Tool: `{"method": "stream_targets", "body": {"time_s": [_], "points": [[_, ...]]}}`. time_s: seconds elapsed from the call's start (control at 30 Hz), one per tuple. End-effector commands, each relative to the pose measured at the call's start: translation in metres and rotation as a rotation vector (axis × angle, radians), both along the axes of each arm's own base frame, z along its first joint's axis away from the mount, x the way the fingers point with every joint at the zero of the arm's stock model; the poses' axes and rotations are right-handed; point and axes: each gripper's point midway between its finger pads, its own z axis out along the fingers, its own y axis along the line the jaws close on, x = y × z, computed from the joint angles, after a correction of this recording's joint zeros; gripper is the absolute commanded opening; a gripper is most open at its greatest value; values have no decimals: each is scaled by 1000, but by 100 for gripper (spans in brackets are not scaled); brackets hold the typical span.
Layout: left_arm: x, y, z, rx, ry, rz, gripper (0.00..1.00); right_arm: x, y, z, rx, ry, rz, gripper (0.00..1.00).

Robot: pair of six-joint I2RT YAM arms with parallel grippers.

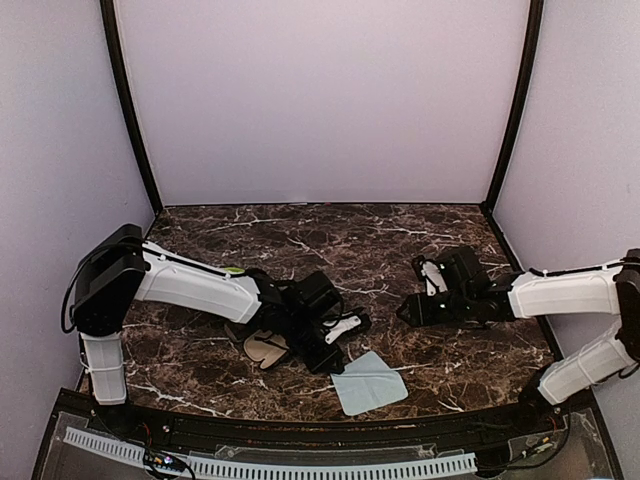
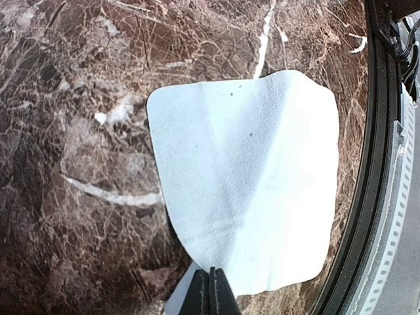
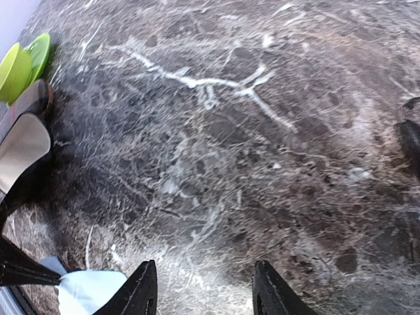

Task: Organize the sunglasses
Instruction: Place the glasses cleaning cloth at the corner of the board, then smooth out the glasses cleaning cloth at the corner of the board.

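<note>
Far left: a green thing (image 1: 232, 270), half hidden behind the left arm. Nearer and just right of it, an open case (image 1: 265, 348) flat on the marble table (image 1: 300, 230), pale lining up, beside the left arm's wrist. Left gripper (image 2: 211, 292) closed tight on the edge of the light blue cloth (image 2: 243, 177) — edge pinched between the tips, the rest spread flat on the table close to the near rim. Right of centre, right gripper (image 3: 205, 292) low over bare marble, jaws about half open, holding nothing; its left finger (image 3: 141, 289) near a corner of the cloth, not touching it. Sunglasses (image 3: 410, 138) barely in view — a dark curved shape at the right edge of the right wrist view, cut off by the frame, lying on the table just to the far side of the right gripper. Cannot tell which pair, or whether lens or frame.
</note>
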Motion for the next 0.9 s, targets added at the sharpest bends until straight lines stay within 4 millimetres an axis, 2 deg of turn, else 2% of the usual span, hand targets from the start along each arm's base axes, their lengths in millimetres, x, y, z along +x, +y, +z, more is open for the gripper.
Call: {"method": "stream_targets", "body": {"time_s": [0.0,0.17,0.33,0.57,0.87], "points": [[-3,10,-2,29,2,17,0,-13,24,1,69,3,119,51],[2,8,-2,-3,-26,39,1,-29,44,-6,92,31,206,52],[6,9,-4,-12,-40,76,7,-41,61,-17,110,71,264,52],[13,7,13,-76,-80,128,25,-55,71,-29,39,75,303,50],[15,9,33,-122,-99,155,41,-71,77,-45,-102,64,337,43]]}}
